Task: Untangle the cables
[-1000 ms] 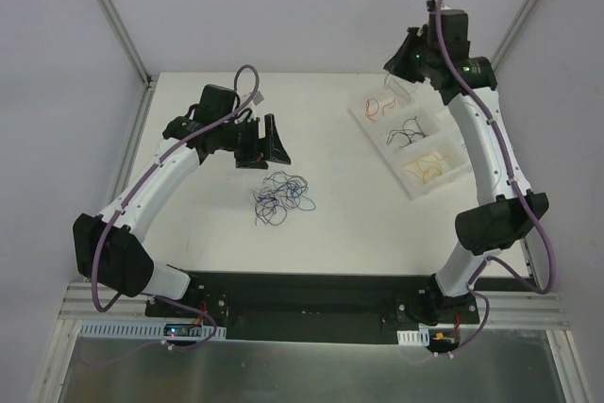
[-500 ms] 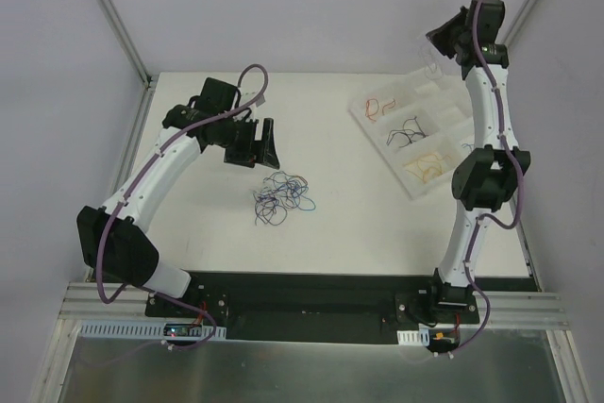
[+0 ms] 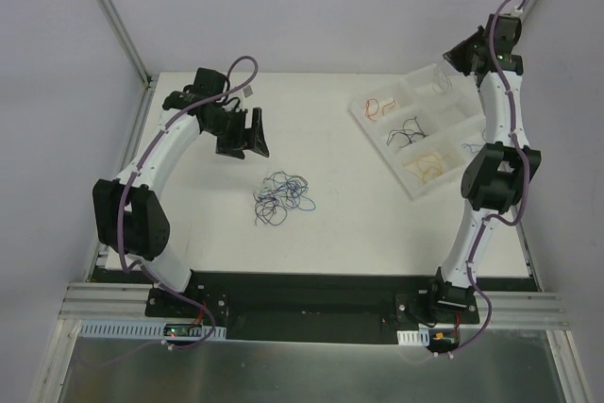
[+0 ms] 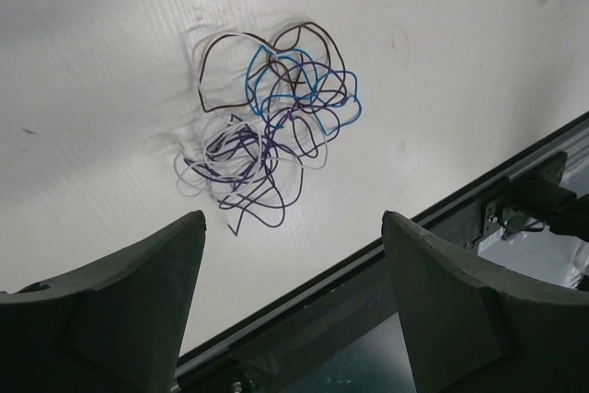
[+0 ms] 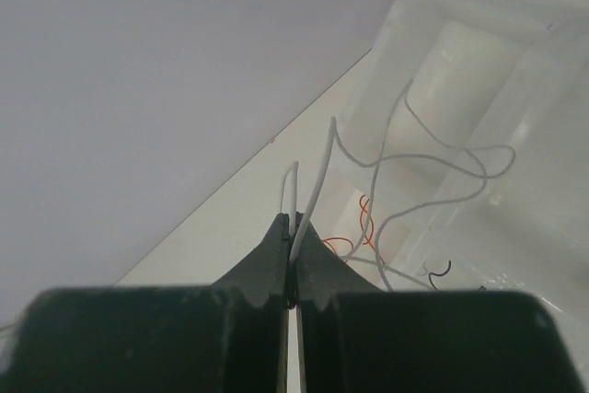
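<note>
White cable (image 5: pixel 313 186) in R claw (image 5: pixel 293 269), tray (image 5: pixel 465 48) near

Your left arm (image 3: pixel 175 143) bends at the elbow and reaches forward, and your left gripper (image 3: pixel 248 137) tilts downward with its jaws spread wide. Your right arm (image 3: pixel 498 120) stretches up tall toward the far right, your right gripper (image 5: pixel 293 227) pinched tight on a thin white wire (image 5: pixel 317 181).

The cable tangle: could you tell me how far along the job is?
Done: a red cable, a black cable and a yellow cable lie in separate tray compartments. In hand: the right gripper, shut on a white cable trailing into the tray. Left: the tangle, apart from the open left gripper.
</note>
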Available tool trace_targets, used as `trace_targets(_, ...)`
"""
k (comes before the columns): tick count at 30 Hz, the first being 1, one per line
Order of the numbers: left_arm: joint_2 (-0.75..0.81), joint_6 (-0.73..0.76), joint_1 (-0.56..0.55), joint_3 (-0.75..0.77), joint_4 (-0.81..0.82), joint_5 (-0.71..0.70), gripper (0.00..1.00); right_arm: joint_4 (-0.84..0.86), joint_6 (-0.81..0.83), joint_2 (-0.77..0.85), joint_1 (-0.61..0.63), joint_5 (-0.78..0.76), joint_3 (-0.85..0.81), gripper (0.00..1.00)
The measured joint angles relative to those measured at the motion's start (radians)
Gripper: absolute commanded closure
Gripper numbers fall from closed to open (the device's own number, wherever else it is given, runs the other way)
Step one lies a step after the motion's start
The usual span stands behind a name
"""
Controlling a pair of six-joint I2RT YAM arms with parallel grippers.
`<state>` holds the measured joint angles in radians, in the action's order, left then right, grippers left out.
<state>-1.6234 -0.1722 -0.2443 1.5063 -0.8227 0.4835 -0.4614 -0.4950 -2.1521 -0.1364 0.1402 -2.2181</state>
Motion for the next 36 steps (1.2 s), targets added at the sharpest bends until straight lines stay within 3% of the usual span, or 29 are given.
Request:
trace_targets(8,-0.041,-0.061,0.094,0.0,0.032,0.072,0.24,-0.014,0.013,0.027,-0.066,0.024,0.009,0.99)
trace_targets(19,-0.078,-0.127,0.116,0.0,0.06,0.14,0.25,0.03,-0.04,0.023,-0.076,0.091,0.179,0.99)
trace_targets(25,-0.077,-0.132,0.116,-0.008,0.066,0.145,0.24,-0.019,-0.005,0.01,-0.099,0.038,0.261,0.99)
trace_targets(31,-0.072,-0.152,0.115,-0.026,0.073,0.149,0.24,-0.042,0.072,-0.046,-0.103,-0.051,0.226,0.91)
trace_targets(36,-0.05,-0.165,0.1,-0.048,0.078,0.16,0.24,-0.119,0.121,-0.179,-0.082,-0.096,0.022,0.64)
